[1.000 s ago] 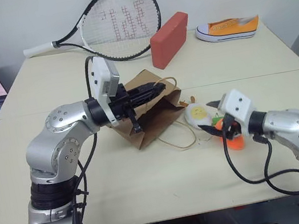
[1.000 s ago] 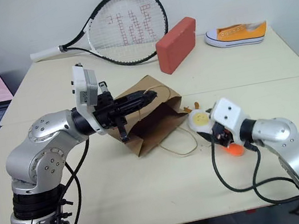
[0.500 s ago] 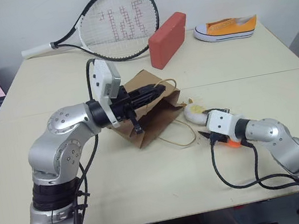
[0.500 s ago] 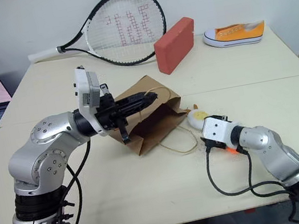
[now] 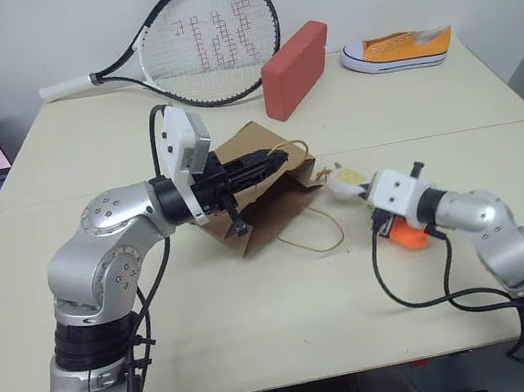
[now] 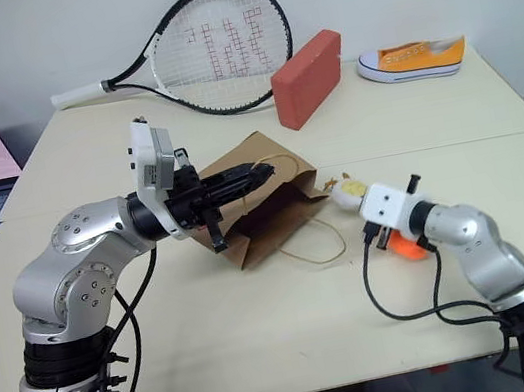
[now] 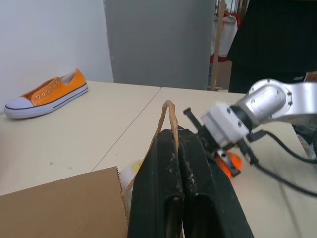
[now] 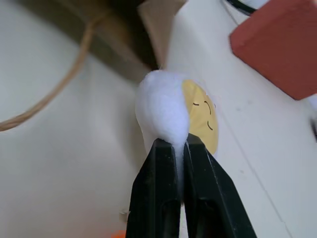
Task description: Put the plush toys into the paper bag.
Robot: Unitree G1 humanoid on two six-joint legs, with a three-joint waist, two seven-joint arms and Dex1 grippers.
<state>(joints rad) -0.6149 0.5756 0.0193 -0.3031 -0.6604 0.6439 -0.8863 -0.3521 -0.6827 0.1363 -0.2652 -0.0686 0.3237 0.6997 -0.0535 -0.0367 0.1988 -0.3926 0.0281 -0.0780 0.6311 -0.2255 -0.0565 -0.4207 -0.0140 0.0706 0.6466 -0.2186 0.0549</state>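
My right gripper [image 8: 178, 144] is clenched on the soft white rim of the egg toy [image 8: 171, 111], the two black fingers pinching the fleece so thin that they nearly meet. The egg is a rounded plush pad, fuzzy white with a flat yellow yolk stitched with a small sleepy face, and it stands out beyond my right fingertips, close to the mouth of the paper bag [image 5: 268, 200]. My left gripper [image 7: 174, 141] is pressed shut on the bag's thin twisted tan handle [image 7: 168, 111], which loops up over the fingertips. The bag is creased brown kraft paper, lying slumped on the table [image 5: 265, 327] below that gripper. The carrot toy [image 5: 409, 234], bright orange, lies on the table just behind and beneath my right wrist.
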